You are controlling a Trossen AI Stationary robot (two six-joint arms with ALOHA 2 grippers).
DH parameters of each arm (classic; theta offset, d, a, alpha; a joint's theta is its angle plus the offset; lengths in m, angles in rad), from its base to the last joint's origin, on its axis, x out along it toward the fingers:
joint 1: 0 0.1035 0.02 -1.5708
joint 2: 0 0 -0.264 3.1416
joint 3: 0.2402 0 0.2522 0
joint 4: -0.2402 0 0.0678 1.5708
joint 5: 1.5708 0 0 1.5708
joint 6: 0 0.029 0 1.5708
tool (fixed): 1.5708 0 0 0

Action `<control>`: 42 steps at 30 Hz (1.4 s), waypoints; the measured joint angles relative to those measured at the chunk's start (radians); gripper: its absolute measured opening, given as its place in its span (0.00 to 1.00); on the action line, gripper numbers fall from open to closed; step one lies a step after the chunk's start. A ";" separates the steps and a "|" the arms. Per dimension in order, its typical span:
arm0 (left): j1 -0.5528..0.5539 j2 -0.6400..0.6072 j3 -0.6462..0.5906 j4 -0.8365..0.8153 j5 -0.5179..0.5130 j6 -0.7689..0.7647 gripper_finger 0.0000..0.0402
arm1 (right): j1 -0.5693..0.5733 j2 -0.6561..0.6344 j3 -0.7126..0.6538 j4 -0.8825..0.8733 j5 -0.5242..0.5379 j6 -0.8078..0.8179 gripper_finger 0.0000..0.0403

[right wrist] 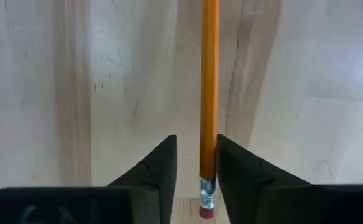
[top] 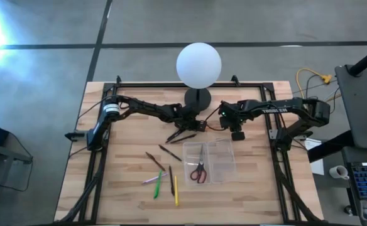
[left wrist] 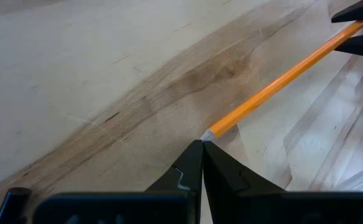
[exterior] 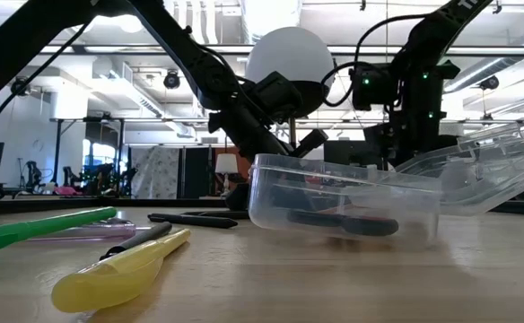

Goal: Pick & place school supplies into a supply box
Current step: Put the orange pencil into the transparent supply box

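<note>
An orange pencil (left wrist: 281, 78) hangs in the air between my two grippers, over the table just far of the supply box. My left gripper (left wrist: 201, 144) is shut on its sharpened end. My right gripper (right wrist: 196, 140) is open, with a finger on either side of the eraser end (right wrist: 207, 193). The clear supply box (top: 216, 164) lies open on the table, lid folded toward the right, with red-handled scissors (top: 199, 169) inside. Dark pens (top: 169, 152), a green pen (top: 158, 186), a yellow one (top: 175, 190) and a pale one (top: 151, 180) lie flat left of the box. My left gripper pinches the pencil's sharpened tip (left wrist: 209, 133) between its two shut fingers. The pencil runs on from the fingertips, slantwise out beyond them, toward my right gripper. It is lifted clear of the table. My right gripper: one finger (right wrist: 231, 155) lies close against the pencil's side near the eraser; whether it touches, I cannot tell.
A white globe lamp (top: 198, 63) on a black stand (top: 197, 98) rises at the table's far edge, just behind both grippers. The box lid (exterior: 495, 166) slants upward on the right. Bare wood lies near the table's left and near edges.
</note>
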 joint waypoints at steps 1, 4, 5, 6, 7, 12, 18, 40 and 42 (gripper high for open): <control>0.000 0.000 -0.001 0.000 0.000 0.000 0.00 | 0.000 0.000 0.000 0.003 0.000 0.000 0.22; 0.000 0.000 -0.001 0.000 0.000 0.000 0.00 | 0.000 0.000 0.000 0.003 0.002 0.000 0.18; 0.000 0.000 -0.001 0.000 0.000 0.000 0.00 | 0.000 0.000 0.000 0.003 0.004 0.000 0.17; 0.000 0.000 -0.001 0.000 0.000 0.000 0.00 | 0.000 -0.001 0.000 0.003 0.010 0.000 0.15; 0.000 0.000 -0.001 -0.001 0.000 0.000 0.00 | 0.000 -0.002 0.000 0.003 0.021 0.000 0.14; 0.000 0.000 -0.001 -0.002 0.000 -0.001 0.00 | 0.000 -0.002 0.001 0.001 0.027 0.000 0.09; -0.003 -0.022 -0.005 0.000 -0.006 0.024 0.00 | 0.000 -0.005 0.023 -0.011 0.026 0.017 0.05; -0.087 -0.405 -0.103 -0.162 -0.325 0.256 0.00 | 0.031 -0.226 0.209 -0.266 -0.276 0.915 0.03; -0.100 -0.437 -0.134 -0.160 -0.325 0.285 0.00 | 0.068 -0.235 0.209 -0.237 -0.318 1.025 0.03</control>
